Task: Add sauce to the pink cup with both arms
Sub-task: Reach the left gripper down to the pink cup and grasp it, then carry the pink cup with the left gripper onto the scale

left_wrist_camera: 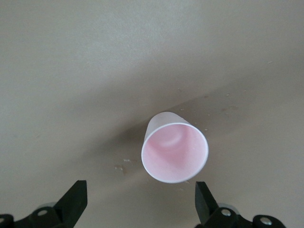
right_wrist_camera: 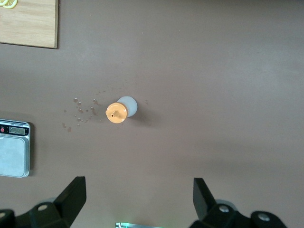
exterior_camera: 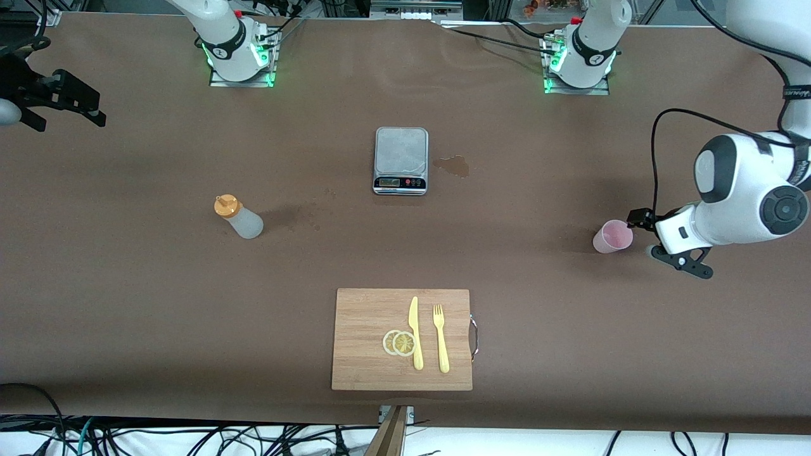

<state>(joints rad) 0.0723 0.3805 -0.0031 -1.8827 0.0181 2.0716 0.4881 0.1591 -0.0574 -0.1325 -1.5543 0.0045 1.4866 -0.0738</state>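
The small pale pink plastic cup point(exterior_camera: 613, 237) is seen upright on the brown surface point(exterior_camera: 127, 304) toward the left arm's end. The left pincer point(left_wrist_camera: 140, 202) is held just beside it, fingers spread and empty, the cup's rim lying between the finger lines. The translucent whitish squeeze bottle with orange nozzle cap point(exterior_camera: 239, 217) stands upright, long axis vertical, toward the right arm's end. The right pincer point(right_wrist_camera: 137, 202) is spread, empty, high above it. The left arm is judged nearer its target.

Even, bright overhead light; soft shadows lie beside the pink cup point(left_wrist_camera: 175, 148), everything sharp.
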